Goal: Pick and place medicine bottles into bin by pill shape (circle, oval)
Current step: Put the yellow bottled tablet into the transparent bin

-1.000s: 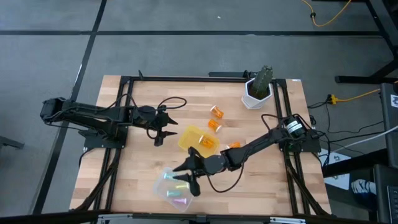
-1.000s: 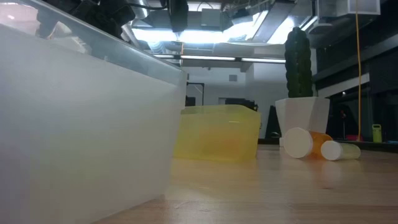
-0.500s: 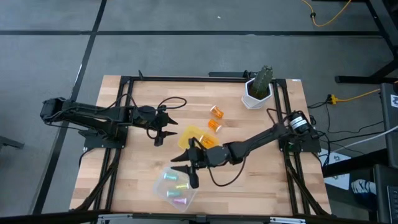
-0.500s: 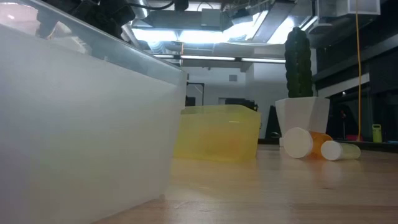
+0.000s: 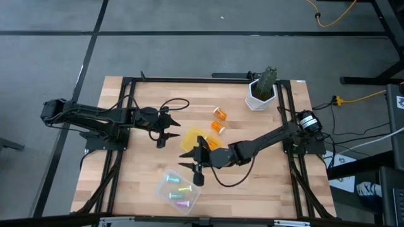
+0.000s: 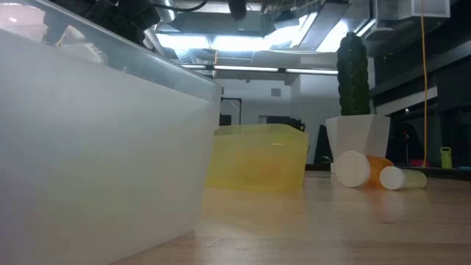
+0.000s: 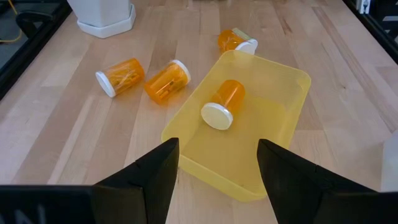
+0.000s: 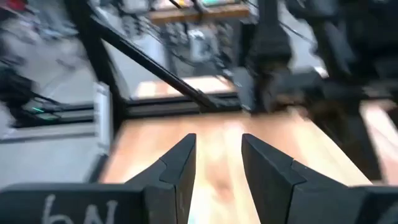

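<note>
Several pastel vials [image 5: 179,189] lie in the clear bin [image 5: 161,189] near the front edge. One orange bottle [image 7: 222,104] with a white cap lies on its side in the yellow bin [image 7: 286,118]. Three more orange bottles lie on the table: two side by side [image 7: 121,76], [image 7: 168,81] and one [image 7: 236,42] beyond the bin. My right gripper [image 5: 192,171] is open and empty, in the air between the two bins. My left gripper [image 5: 168,133] is open and empty, just left of the yellow bin, and also shows in the left wrist view [image 7: 217,168].
A white plant pot [image 5: 259,96] with a cactus stands at the far right corner. In the low view the clear bin's wall [image 6: 96,147] fills the left, with the yellow bin [image 6: 257,158] and two orange bottles [image 6: 360,168] behind it.
My right gripper has drawn back from over the clear bin toward the far edge and the yellow bin, staying open and empty. The bottles and bins have stayed where they were.
</note>
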